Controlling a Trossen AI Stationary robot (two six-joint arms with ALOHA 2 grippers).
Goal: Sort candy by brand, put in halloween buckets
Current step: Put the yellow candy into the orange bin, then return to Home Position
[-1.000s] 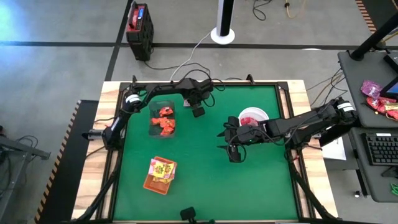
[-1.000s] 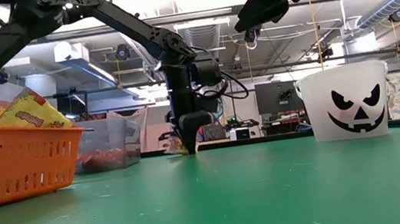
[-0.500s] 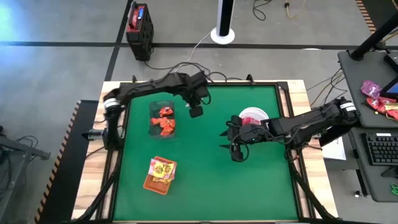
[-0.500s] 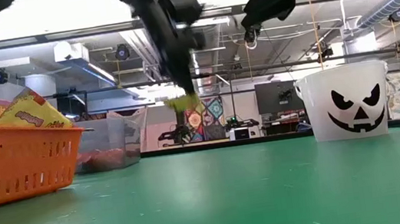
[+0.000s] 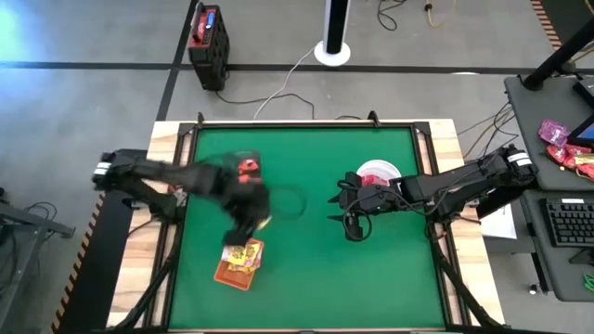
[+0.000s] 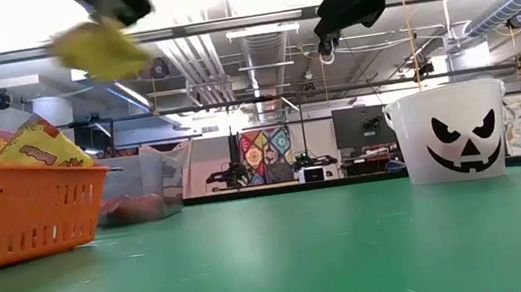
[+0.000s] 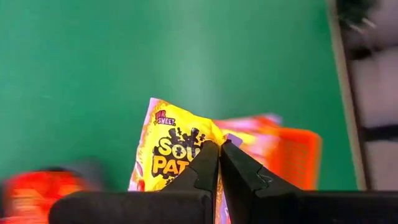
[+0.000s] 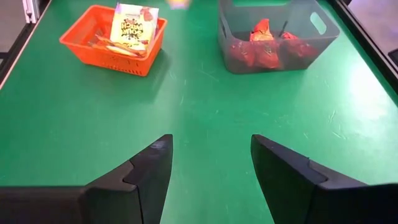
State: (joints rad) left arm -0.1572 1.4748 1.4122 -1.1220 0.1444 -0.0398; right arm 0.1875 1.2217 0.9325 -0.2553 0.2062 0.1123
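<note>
1. Green table (image 5: 306,278) bare of loose candy in the high view; sorting judged close to finished, with one packet in the air and not yet dropped.
2. Right arm parked over the table's right half, right gripper (image 5: 351,225) with fingers partly open and empty, just beside the white bucket (image 5: 378,173) near the right edge.
3. Left arm blurred in mid-swing across the left half; left gripper (image 7: 219,163) pinched tight on a yellow candy bag (image 7: 171,149), carried above the table close to the orange basket (image 5: 232,272).
4. Dark clear tub (image 8: 277,34) toward the far left corner, loaded with red-wrapped candy (image 8: 264,46); no wording readable on those wrappers.
5. Orange basket near the front left edge, already stocked with yellow packets (image 8: 133,23); print there too small to read, though matching the carried bag in colour, so likely its destination.
6. White bucket marked with a black jack-o'-lantern face (image 6: 464,142); something pink or red inside, brand impossible to tell.
7. Carried bag printed "SOUR PAT…" in bold black, cut off by the fingers, with a small red "SWEET" patch above.
</note>
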